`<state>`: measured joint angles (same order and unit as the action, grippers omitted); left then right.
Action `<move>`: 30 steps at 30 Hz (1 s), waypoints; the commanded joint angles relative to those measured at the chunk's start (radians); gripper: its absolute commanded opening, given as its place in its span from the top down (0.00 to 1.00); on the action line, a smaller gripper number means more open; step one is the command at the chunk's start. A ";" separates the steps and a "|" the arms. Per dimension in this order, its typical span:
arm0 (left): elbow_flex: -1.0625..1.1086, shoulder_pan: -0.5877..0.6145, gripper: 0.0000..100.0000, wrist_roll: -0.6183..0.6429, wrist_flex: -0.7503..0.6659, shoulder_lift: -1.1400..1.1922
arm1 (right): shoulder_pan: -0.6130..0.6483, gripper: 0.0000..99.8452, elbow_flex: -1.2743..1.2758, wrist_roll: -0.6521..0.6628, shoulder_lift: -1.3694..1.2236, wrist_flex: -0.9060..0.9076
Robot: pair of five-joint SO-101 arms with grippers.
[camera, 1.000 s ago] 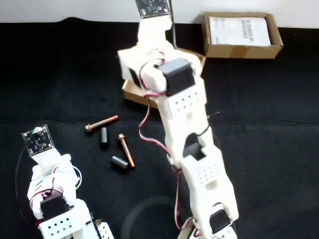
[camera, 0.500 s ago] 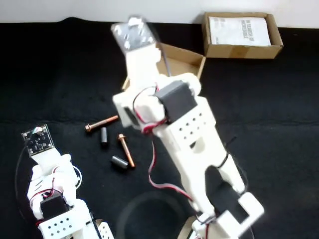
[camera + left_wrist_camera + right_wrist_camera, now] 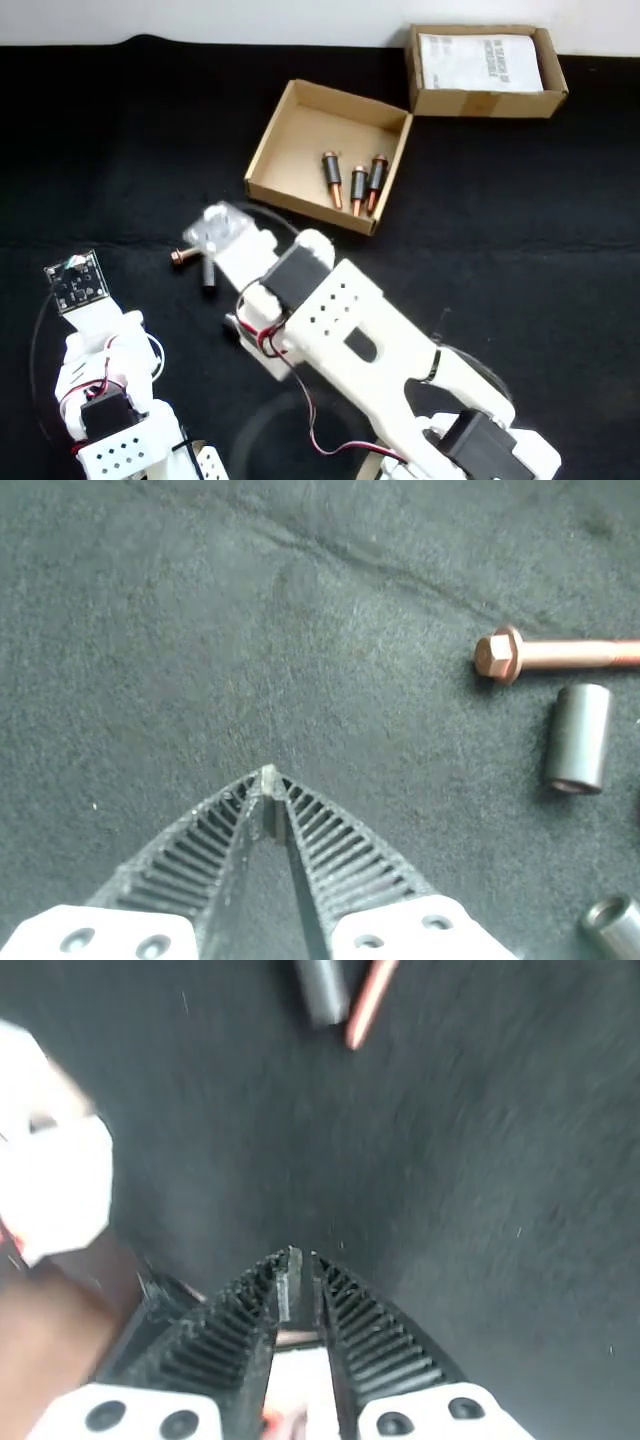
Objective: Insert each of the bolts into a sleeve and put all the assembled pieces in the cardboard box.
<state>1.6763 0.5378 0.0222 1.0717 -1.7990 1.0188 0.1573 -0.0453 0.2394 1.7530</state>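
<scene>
Cardboard box [image 3: 300, 150] is sitting open at far-centre of the black worktop [image 3: 540, 260]. Three assembled pieces [image 3: 357, 188] are lying side by side inside it, toward its R wall, dark sleeves w/ copper ends showing. Second box [image 3: 487, 103], w/ a white sheet [image 3: 480, 60] in it, is sitting near, at far R.

Loose parts are lying on the cloth, L of centre:
- Bolt [image 3: 180, 257]: head pointing L, shank running under the R arm's wrist.
- Sleeve [image 3: 208, 274]: just near-side of the bolt, not touching it.
- Second sleeve [image 3: 612, 925]: a bit further toward the arms.

R arm [image 3: 350, 320] is lying stretched low from near-R diagonally over those parts. R gripper [image 3: 300, 1260]: jaws are sitting together bar a hairline gap, empty, over bare cloth. Ahead of them the second bolt [image 3: 368, 1005] is lying just beside a sleeve; the view is blurred.

L arm [image 3: 100, 400] is sitting folded at near-L. L gripper [image 3: 268, 780]: jaws are pressing together, tips touching, empty, pointing at bare cloth, w/ bolt & sleeve off to one side.
</scene>
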 commanded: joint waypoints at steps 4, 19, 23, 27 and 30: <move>0.019 0.007 0.99 -0.006 0.005 -0.007 | 0.002 0.99 0.148 0.048 0.045 -0.127; 0.019 0.008 0.99 -0.006 0.005 -0.007 | 0.004 0.79 0.367 0.051 0.012 -0.541; 0.019 0.008 0.99 -0.006 0.005 -0.007 | 0.004 0.79 0.361 0.052 -0.087 -0.588; 0.019 0.008 0.99 -0.006 0.005 -0.007 | 0.007 0.79 0.294 0.054 -0.186 -0.621; 0.019 0.008 0.99 -0.006 0.005 -0.007 | 0.007 0.79 0.213 0.054 -0.255 -0.619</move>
<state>1.6763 0.5378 0.0222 1.0733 -1.7990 1.0203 0.4595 -0.0008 0.0245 1.1423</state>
